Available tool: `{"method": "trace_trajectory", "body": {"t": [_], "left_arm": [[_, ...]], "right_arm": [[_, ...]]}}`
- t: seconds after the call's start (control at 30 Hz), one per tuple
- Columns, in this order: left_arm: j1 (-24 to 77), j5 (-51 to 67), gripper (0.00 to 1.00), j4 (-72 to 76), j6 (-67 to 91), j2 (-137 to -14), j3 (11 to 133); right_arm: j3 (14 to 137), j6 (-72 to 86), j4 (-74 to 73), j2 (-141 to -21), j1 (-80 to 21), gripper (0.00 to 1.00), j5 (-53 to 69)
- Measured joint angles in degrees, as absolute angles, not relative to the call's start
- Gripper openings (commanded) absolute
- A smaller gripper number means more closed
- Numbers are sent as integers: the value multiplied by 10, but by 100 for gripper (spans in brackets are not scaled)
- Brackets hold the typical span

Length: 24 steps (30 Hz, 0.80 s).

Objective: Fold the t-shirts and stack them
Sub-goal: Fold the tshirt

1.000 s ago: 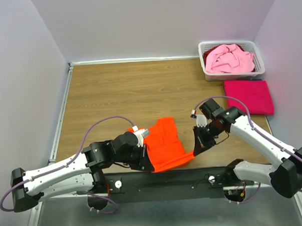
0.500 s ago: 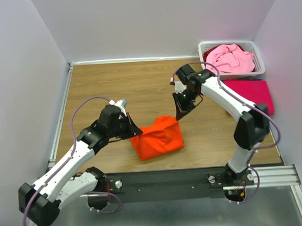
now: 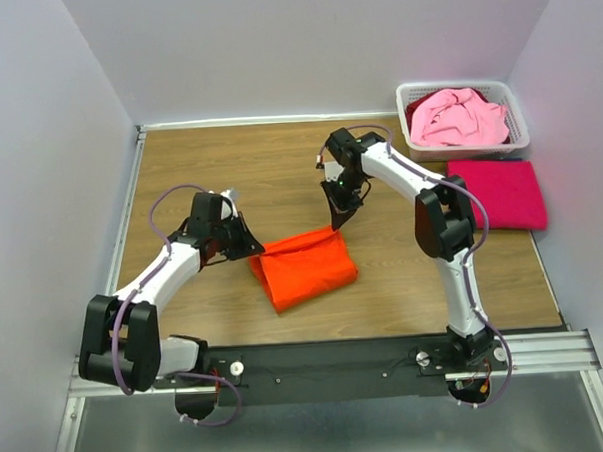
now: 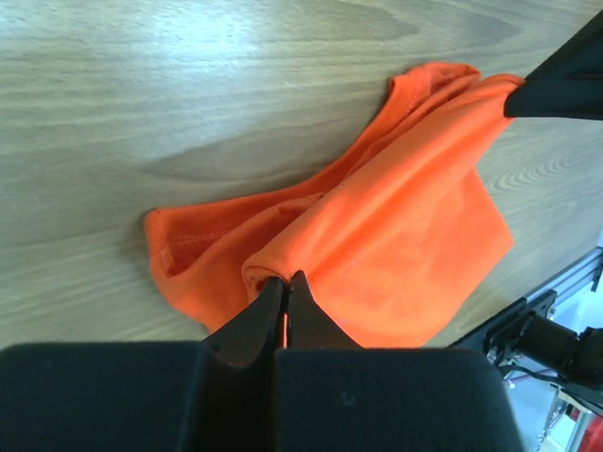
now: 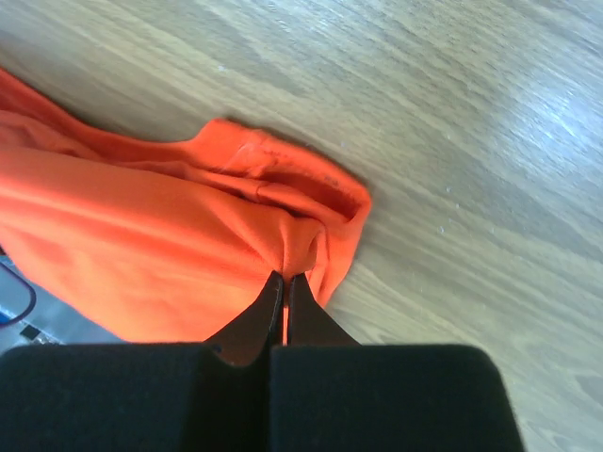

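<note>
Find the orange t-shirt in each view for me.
Top external: orange t-shirt near the middle of the wooden table.
Left wrist: centre and right of the picture.
Right wrist: left half of the picture.
Shared landmark: the wooden table lies under it in every view.

Bare tabletop [image 3: 229, 159] shows open wood at far left and centre, and near right. Obstacles: the orange t-shirt [image 3: 305, 268], mid-tabletop, held between the left gripper [image 3: 257, 250] and right gripper [image 3: 333, 223], each reaching in from its own side; the white basket [image 3: 518, 138] and folded magenta t-shirt [image 3: 495, 192] just beside it, far right corner; walls [image 3: 304, 46] on three sides.
</note>
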State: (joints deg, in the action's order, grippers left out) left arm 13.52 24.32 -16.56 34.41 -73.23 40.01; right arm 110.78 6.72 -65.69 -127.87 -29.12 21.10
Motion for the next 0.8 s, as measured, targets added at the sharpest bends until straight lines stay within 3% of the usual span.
{"method": "trace_trajectory", "body": {"t": [0.47,0.53,0.63,0.7,0.73,0.8], "left_arm": [[130,222,0,-153,341,-651,358],[130,218,0,-142,347,-666,337],[130,213,0,-125,369,-673,304],[130,198,0,-120,379,-661,292],[130,186,3,-121,383,-654,289],[127,163,23,-120,388,-646,288]], "right_arm": [[1094,69,-613,-1291,-292,1,232],[1088,73,-602,-1289,-292,6,232],[1073,80,-583,-1287,-292,23,235],[1060,84,-572,-1287,-293,27,234],[1052,86,-565,-1286,-292,30,228],[1038,91,-552,-1281,-289,35,222]]}}
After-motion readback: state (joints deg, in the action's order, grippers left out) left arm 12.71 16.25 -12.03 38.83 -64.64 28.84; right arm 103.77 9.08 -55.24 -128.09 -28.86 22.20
